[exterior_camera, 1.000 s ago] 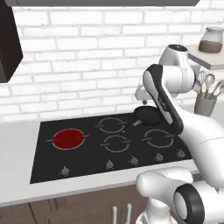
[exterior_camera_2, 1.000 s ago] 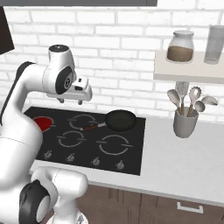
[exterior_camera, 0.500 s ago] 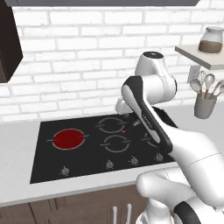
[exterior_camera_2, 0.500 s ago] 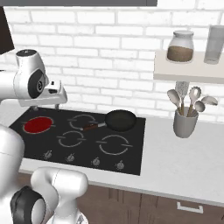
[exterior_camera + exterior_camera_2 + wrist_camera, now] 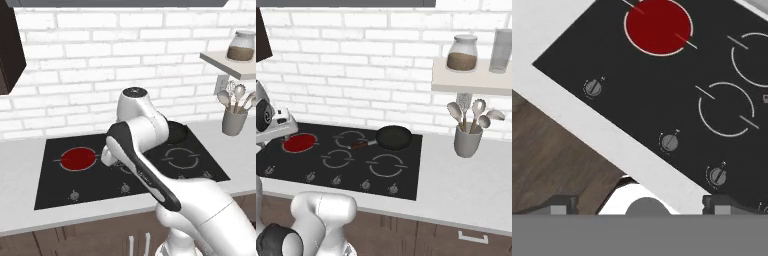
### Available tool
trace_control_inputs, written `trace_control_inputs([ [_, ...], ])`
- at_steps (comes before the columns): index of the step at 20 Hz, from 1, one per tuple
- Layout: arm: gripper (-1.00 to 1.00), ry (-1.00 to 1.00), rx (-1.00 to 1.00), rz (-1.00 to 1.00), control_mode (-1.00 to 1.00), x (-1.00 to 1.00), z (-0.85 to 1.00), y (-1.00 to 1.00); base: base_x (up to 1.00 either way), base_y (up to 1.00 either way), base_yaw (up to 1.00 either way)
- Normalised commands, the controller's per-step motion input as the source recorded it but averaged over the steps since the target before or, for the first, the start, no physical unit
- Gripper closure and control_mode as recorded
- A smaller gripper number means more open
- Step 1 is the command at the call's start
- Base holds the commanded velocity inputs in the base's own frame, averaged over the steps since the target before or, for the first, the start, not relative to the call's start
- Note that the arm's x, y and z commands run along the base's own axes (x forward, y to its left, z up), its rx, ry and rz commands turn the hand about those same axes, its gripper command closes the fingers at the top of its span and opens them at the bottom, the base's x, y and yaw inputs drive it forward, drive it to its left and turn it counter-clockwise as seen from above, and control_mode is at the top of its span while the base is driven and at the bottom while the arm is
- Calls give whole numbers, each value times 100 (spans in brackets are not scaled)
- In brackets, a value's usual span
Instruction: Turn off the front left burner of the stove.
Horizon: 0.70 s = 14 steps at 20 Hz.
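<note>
The stove (image 5: 637,100) lies flat in the worktop (image 5: 20,165), and its front left burner (image 5: 658,26) glows red at the left end. Your pincer (image 5: 639,202) hangs above the front edge, released, with its fingertips well apart and holding nothing. The leftmost knob (image 5: 593,88) lies ahead and to the left of the pincer in the hand view. Judged from this, you must reach forward and down to it.

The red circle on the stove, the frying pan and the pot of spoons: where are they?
front left burner (image 5: 658,26), hand view, middle of its red disc.
frying pan (image 5: 393,137), right base view, inside of its bowl.
pot of spoons (image 5: 468,141), right base view, grey side.
</note>
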Motion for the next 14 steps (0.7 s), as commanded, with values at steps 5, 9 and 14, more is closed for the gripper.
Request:
trace_control_inputs([
  [5, -100, 6, 4, 17, -100, -15, -57, 99, 0, 0, 0],
  [9, -100, 0, 13, 1, -100, 0, -58, 99, 0, 0, 0],
  [14, -100, 1, 19, -7, -100, 5, -53, 84, 0, 0, 0],
])
